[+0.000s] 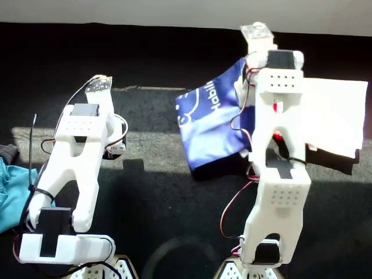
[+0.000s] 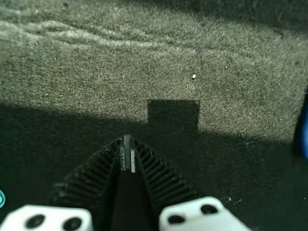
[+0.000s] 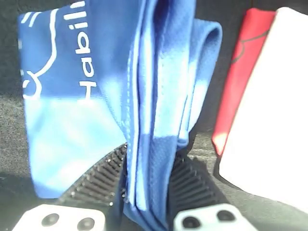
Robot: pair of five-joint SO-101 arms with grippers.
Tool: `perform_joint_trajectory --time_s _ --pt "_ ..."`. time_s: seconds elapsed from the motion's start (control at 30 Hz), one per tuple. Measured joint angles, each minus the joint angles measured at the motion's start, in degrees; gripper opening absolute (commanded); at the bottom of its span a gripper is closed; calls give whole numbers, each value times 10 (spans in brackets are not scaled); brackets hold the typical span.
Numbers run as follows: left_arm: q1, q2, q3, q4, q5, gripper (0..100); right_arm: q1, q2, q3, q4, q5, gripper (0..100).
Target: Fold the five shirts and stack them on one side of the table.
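A blue shirt (image 1: 212, 125) with white print hangs lifted at the table's middle, and my right gripper (image 3: 144, 185) is shut on a bunched fold of the blue shirt (image 3: 154, 110). Beside it at the right lies a folded white shirt (image 1: 334, 119) on top of a red shirt (image 3: 243, 72). A teal shirt (image 1: 13, 195) lies crumpled at the left edge. My left gripper (image 2: 127, 159) is shut with nothing in it, low over the dark cloth table (image 2: 144, 62), left of the blue shirt.
A dark grey bit of cloth (image 1: 8, 152) lies by the teal shirt. Red and black cables (image 1: 232, 209) hang along the right arm. Bare dark table (image 1: 151, 192) lies between the two arms.
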Motion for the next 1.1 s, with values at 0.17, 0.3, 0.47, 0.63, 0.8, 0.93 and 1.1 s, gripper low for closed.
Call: perform_joint_trajectory --time_s 0.17,0.3,0.47,0.63,0.8,0.93,1.1 --pt "-4 0 0 0 -69 9 26 -75 0 8 40 6" --pt "-4 0 0 0 -85 9 55 -119 0 8 70 6" --pt "-4 0 0 0 -87 9 89 -151 0 8 108 6" --pt "-4 0 0 0 -87 9 137 -162 0 -20 117 6" --pt "-4 0 0 0 -87 9 175 -162 0 -48 119 6" --pt "-4 0 0 0 -87 9 200 -162 4 -70 140 6" --pt "-4 0 0 0 -87 9 236 -139 4 -94 149 6"
